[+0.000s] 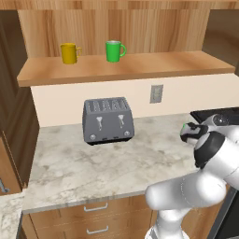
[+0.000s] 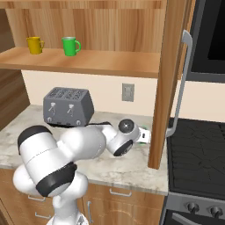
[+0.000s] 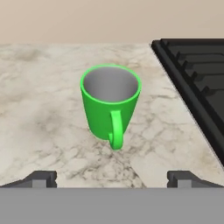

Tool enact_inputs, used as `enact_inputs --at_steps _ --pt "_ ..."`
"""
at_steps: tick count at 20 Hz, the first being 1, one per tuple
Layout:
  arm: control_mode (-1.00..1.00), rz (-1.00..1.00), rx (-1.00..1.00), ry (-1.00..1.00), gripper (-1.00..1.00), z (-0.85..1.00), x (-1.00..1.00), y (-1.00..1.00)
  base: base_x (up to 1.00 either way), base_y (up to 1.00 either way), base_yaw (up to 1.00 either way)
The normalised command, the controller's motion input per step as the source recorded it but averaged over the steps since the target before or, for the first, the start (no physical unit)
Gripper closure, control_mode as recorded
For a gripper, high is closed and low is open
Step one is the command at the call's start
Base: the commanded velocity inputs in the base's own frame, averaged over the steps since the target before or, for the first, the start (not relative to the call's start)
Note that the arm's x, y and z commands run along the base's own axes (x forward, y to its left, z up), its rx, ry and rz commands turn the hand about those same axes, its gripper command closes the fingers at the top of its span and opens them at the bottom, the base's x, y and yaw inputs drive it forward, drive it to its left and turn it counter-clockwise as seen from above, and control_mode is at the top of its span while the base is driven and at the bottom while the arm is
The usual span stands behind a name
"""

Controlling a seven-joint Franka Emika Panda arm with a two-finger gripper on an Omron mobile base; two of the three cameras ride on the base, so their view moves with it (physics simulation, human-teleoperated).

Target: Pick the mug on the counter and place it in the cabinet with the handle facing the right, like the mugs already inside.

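- We are in the approach step: the gripper (image 3: 111,178) hangs low over the counter (image 3: 39,127), its finger tips spread wide with nothing between them, aimed at the mug (image 3: 110,103).
- The mug stands upright on the counter, apart from the finger tips, near the stove (image 3: 197,78) at the counter's right end; its handle (image 3: 116,129) points straight back toward the hand.
- In the left base view we see a bit of green at the arm's far end; we take it for the mug but cannot be sure.
- Our judgement of the next move: advance until the tips straddle the mug body, then close. With the handle facing us, the grasp should probably clear the loop or take the rim.
- After that come the lift to the cabinet (image 1: 140,65) and a turn so the handle faces right.
- Count: three mugs in all, one on the counter and two on the shelf, a yellow mug (image 1: 69,52) and a bright green mug (image 1: 114,51), both with handles to the right.
- One toaster (image 1: 108,120), one wall outlet (image 1: 156,93), one stove.
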Motion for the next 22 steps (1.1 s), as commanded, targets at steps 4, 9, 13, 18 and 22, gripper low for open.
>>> enact_inputs --at_steps 4,9,13,18,22 --pt "-1.0 0.0 0.0 0.0 -1.0 -0.17 0.1 -0.13 0.0 0.0 0.0" --pt "-1.0 0.0 0.0 0.0 -1.0 -0.14 0.21 -0.11 0.0 0.0 0.0" --pt "-1.0 0.0 0.02 0.0 -1.0 -0.09 0.29 -0.09 0.0 0.0 0.0" --pt "-1.0 0.0 0.01 0.0 -1.0 -0.1 0.25 -0.1 0.0 0.0 0.0" --pt "-1.0 0.0 0.0 0.0 1.0 -0.14 0.14 -0.07 0.0 0.0 0.0"
